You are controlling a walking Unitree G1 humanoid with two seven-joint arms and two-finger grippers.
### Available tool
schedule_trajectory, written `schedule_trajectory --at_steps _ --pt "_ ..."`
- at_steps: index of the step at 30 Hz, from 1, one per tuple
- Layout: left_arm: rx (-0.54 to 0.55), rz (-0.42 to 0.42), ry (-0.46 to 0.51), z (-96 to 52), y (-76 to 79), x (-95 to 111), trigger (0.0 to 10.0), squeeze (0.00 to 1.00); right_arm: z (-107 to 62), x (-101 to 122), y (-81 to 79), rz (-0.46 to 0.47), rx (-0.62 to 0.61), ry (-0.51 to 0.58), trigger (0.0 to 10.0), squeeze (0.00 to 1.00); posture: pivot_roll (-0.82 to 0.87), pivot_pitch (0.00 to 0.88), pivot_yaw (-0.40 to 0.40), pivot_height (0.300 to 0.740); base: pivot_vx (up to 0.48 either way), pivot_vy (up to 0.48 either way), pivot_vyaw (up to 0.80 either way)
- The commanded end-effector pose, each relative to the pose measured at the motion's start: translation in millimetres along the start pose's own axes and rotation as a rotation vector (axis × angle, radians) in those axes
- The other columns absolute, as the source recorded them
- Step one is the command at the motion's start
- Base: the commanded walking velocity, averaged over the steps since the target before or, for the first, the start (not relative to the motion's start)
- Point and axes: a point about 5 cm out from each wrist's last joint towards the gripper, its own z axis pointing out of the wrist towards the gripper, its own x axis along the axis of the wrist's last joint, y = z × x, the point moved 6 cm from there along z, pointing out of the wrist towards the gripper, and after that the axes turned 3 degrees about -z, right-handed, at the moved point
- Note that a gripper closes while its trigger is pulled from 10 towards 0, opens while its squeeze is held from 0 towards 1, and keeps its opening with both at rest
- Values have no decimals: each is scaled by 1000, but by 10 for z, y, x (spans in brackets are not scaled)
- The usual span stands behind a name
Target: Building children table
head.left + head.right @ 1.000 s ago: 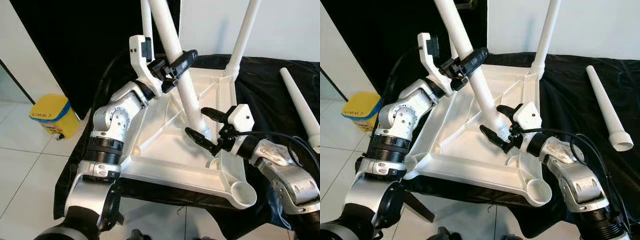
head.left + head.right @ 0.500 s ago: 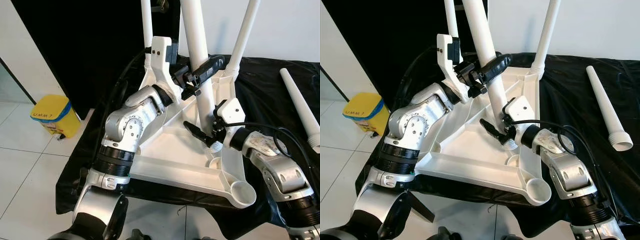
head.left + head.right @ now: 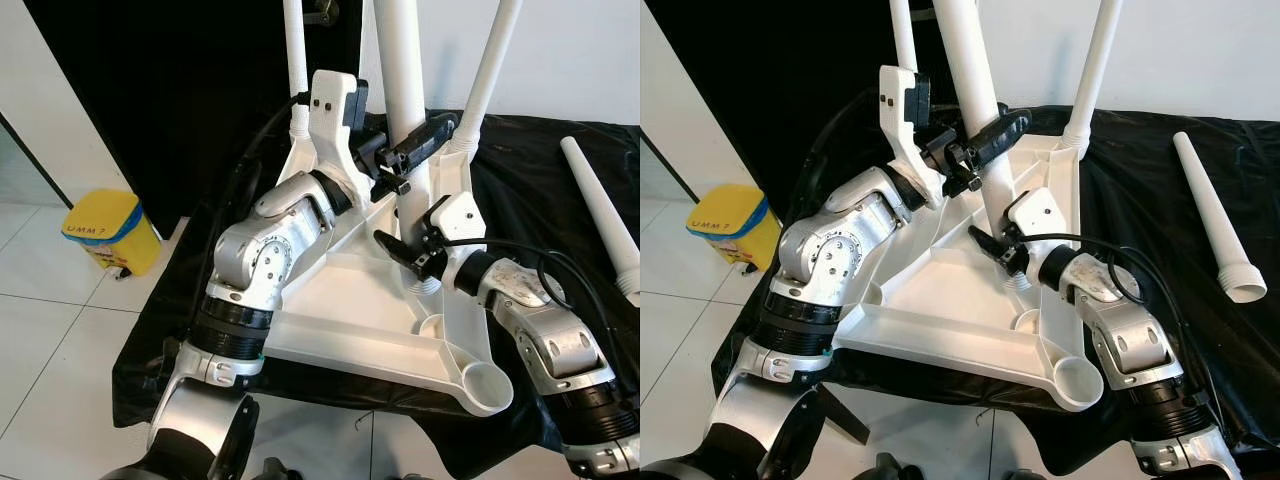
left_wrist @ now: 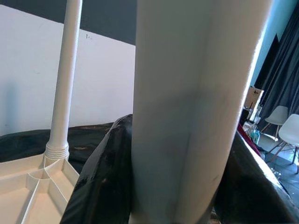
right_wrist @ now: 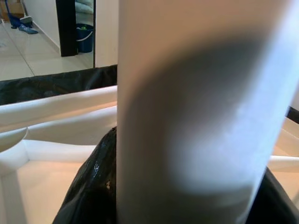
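Both my grippers pinch the long white plastic table leg (image 3: pixel 405 90) — left gripper (image 3: pixel 415 150) high, right gripper (image 3: pixel 405 262) low at 6 o'clock — steadying it upright over the upturned white plastic tabletop.

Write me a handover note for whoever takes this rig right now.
Left gripper: jaws shut on the white plastic table leg, mid-shaft.
Right gripper: jaws shut on the same leg near its base.
Upturned white plastic tabletop lies on the black cloth; two back legs stand in their sockets.
Left to do: seat the held leg, fit the spare white leg lying on the cloth at right into the open near corner socket.
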Motion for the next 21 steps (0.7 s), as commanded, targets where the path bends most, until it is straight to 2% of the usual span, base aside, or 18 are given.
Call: schedule_trajectory --at_steps 1,4,5,7,8,11,13,14,21 --pt "-66 -28 4 70 183 -13 10000 0 21 -8 -27 7 -4 -1 0 0 -188 47 30 740 0 0 0" --pt "-70 -30 6 73 198 -13 10000 0 26 -30 11 18 -40 -9 0 0 -190 48 30 740 0 0 0" --pt "-73 -32 7 72 205 -12 10000 635 28 -43 41 21 -63 -16 10000 0 -192 50 31 740 0 0 0" --pt "-75 -34 9 70 207 -11 10000 635 31 -52 62 23 -78 -20 10000 0 -192 50 31 740 0 0 0" --pt "-74 -42 13 66 206 -6 10000 1000 30 -61 87 32 -96 -24 10000 0 -193 51 32 740 0 0 0" --pt "-92 -56 22 57 230 7 10000 1000 28 -78 139 46 -131 -32 10000 0 -193 51 32 740 0 0 0" --pt "-86 -35 14 52 225 -1 10000 1000 24 -94 176 55 -156 -39 10000 0 -193 54 31 740 0 0 0" --pt "-77 -5 2 44 210 -20 10000 0 15 -119 227 68 -192 -49 10000 0 -192 57 30 740 0 0 0" --pt "-25 91 -30 -40 104 -71 10000 0 -44 -167 391 108 -322 -59 10000 0 -189 60 28 740 0 0 0"
